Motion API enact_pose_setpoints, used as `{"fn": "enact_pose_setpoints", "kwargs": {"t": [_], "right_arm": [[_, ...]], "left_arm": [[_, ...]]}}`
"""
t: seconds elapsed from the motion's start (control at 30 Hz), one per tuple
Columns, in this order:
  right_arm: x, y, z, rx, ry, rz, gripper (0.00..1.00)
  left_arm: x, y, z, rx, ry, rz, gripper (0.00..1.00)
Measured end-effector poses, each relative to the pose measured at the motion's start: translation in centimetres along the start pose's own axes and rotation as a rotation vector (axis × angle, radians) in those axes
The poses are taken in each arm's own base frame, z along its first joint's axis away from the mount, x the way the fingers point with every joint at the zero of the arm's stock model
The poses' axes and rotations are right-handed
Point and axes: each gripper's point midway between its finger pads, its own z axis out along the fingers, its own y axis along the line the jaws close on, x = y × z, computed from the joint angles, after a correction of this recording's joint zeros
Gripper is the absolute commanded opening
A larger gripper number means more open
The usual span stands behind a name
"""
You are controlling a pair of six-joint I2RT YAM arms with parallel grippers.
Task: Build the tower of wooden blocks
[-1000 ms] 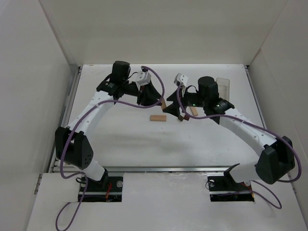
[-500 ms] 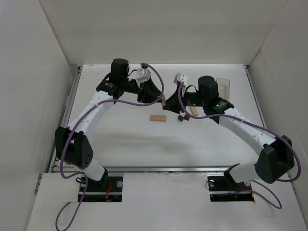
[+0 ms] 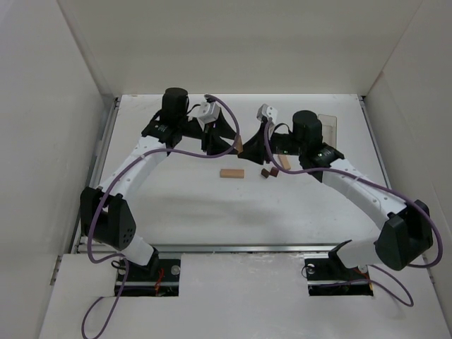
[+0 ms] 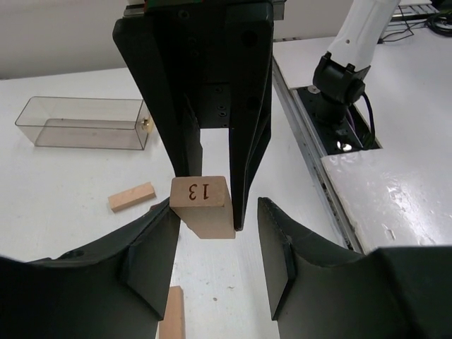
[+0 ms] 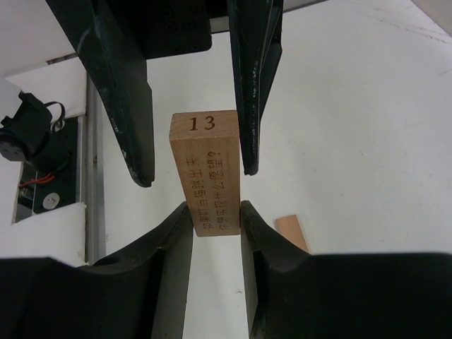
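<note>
the right hand [image 5: 216,212] is clamping the tan block [image 5: 205,162] to take it over; the left hand [image 4: 217,215] is standing slightly open, holding nothing.

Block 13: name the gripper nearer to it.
Right. The right gripper clamps block 13 at one end; the left gripper stands open around its other end.

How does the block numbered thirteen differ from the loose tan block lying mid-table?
The numbered block is clamped in the right pincer, raised off the table; the loose block lies flat, untouched. The numbered block shows printing on its end and side; on the loose block none can be made out. Both are light tan wooden bars.
</note>
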Motion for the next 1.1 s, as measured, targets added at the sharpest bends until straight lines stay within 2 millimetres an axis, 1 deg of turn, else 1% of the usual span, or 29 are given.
{"fn": "enact_pose_setpoints", "kwargs": {"t": [0.17, 0.33, 0.37, 0.47, 0.5, 0.6, 0.63, 0.67, 0.73, 0.77, 0.8, 0.83, 0.93, 1.03, 1.1], "right_arm": [[-1.2, 0.1, -0.1, 0.001, -0.037, -0.024, 0.00], [-1.7, 0.5, 0.1, -0.007, -0.051, -0.030, 0.00], [-1.7, 0.6, 0.1, -0.011, -0.052, -0.031, 0.00], [-1.8, 0.8, 0.2, -0.014, -0.056, -0.033, 0.00], [-1.9, 0.9, 0.2, -0.017, -0.056, -0.033, 0.00], [-2.0, 0.9, 0.2, -0.016, -0.059, -0.032, 0.00], [-2.0, 1.0, 0.2, -0.017, -0.060, -0.032, 0.00], [-2.1, 0.9, 0.2, -0.017, -0.062, -0.032, 0.00], [-2.3, 0.9, 0.1, -0.015, -0.069, -0.038, 0.31], [-2.4, 0.9, 0.1, -0.012, -0.071, -0.039, 0.43], [-2.4, 0.9, 0.1, -0.009, -0.072, -0.037, 0.51], [-2.5, 0.8, 0.1, 0.000, -0.073, -0.037, 0.61], [-2.3, 0.2, 0.0, 0.037, -0.065, -0.029, 0.64], [-2.4, -0.3, -0.4, 0.087, -0.060, -0.012, 0.64], [-2.8, -0.5, -1.0, 0.130, -0.071, 0.008, 0.64]], "left_arm": [[-0.2, -0.1, 0.1, 0.009, -0.010, -0.009, 0.42], [-0.2, -0.2, 0.1, 0.007, -0.023, -0.038, 0.35], [-0.2, -0.2, 0.1, 0.007, -0.027, -0.051, 0.30], [-0.3, -0.2, 0.2, -0.002, -0.043, -0.077, 0.23], [-0.4, -0.1, 0.2, -0.005, -0.049, -0.086, 0.17], [-0.5, -0.1, 0.2, -0.010, -0.067, -0.097, 0.07], [-0.6, -0.1, 0.2, -0.011, -0.071, -0.099, 0.02], [-0.7, -0.2, 0.2, -0.012, -0.074, -0.098, 0.00], [-0.9, -0.1, 0.1, -0.014, -0.079, -0.098, 0.00], [-1.0, -0.1, 0.1, -0.017, -0.082, -0.096, 0.00], [-1.0, -0.1, 0.1, -0.022, -0.083, -0.096, 0.00], [-1.0, -0.2, 0.1, -0.024, -0.083, -0.099, 0.00], [-0.7, 0.2, 0.2, -0.068, -0.070, -0.095, 0.00], [0.3, 1.7, -0.1, -0.169, -0.021, -0.094, 0.00], [1.2, 2.9, -0.5, -0.243, 0.023, -0.076, 0.00]]}}
